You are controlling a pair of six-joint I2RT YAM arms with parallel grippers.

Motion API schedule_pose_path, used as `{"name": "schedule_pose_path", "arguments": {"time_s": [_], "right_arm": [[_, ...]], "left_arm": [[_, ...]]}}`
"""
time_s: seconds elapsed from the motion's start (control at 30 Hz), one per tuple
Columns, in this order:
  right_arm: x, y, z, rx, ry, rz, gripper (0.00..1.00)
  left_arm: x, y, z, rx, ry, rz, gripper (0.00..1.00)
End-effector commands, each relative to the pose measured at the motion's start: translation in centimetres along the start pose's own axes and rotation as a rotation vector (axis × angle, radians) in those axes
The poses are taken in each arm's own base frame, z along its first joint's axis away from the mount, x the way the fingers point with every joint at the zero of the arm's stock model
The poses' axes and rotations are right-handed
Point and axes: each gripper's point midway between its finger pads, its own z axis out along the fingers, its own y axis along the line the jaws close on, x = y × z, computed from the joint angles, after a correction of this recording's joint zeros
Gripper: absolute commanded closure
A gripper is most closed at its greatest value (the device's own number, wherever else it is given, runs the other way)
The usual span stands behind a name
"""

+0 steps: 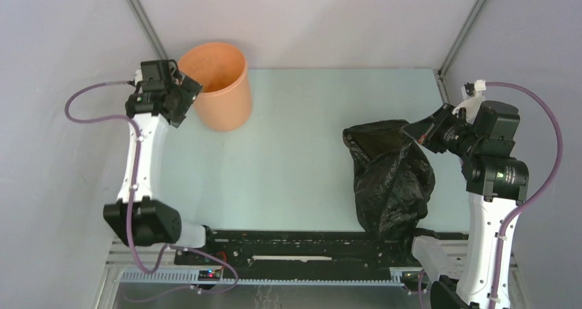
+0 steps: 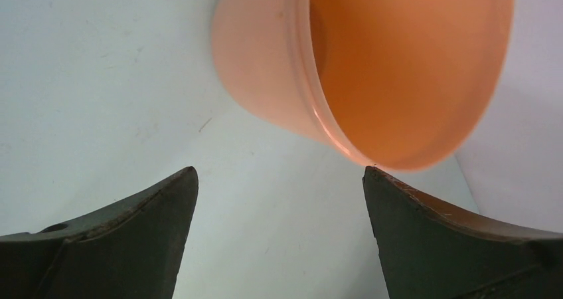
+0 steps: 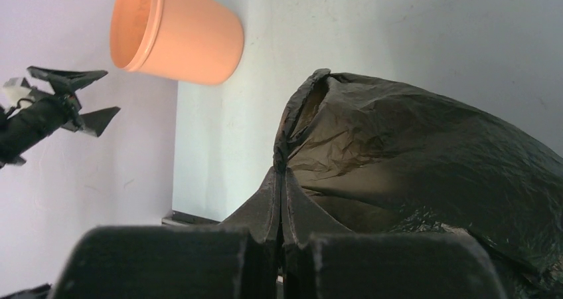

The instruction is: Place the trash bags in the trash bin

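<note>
One glossy, crinkled black trash bag (image 1: 391,178), edge pinched in right fingers (image 3: 265,209), left fingers (image 2: 146,232) spread near orange bin (image 1: 226,106)

Pale green table (image 1: 302,158), grey walls (image 1: 309,20)

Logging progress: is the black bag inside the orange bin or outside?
Outside: the right pincer grips the trash bag at the right of the table, apart from the trash bin.
</note>
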Motion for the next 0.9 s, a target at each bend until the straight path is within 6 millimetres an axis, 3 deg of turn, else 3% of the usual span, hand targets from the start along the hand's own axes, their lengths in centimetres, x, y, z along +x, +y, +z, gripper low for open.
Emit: {"name": "schedule_pose_path", "arguments": {"time_s": [0.0,0.07,0.23,0.33,0.47,0.63,0.87], "right_arm": [[-0.4,1.1,0.0,-0.054,-0.007,-0.023,1.00],[-0.6,1.2,0.0,-0.055,-0.015,-0.033,1.00],[-0.8,1.1,0.1,-0.054,-0.024,-0.047,1.00],[-0.9,1.1,0.1,-0.052,-0.027,-0.052,1.00],[-0.9,1.1,0.1,-0.051,-0.026,-0.059,1.00],[-0.9,1.0,0.3,-0.048,-0.025,-0.070,1.00],[-0.7,1.4,0.4,-0.064,-0.016,-0.075,1.00]], "left_arm": [[-3.2,-0.3,1.5,-0.065,-0.090,-0.077,0.01],[-3.7,0.1,2.5,-0.107,-0.105,-0.099,0.01],[-3.6,-1.4,5.8,-0.088,-0.056,-0.094,0.04],[-3.0,-1.4,7.7,-0.112,-0.017,-0.078,0.18],[-2.1,-1.4,8.7,-0.122,0.035,-0.046,0.45],[-0.9,-1.3,7.8,-0.104,0.086,-0.023,0.62],[1.5,-1.7,4.1,-0.026,0.156,0.064,0.90]]}}
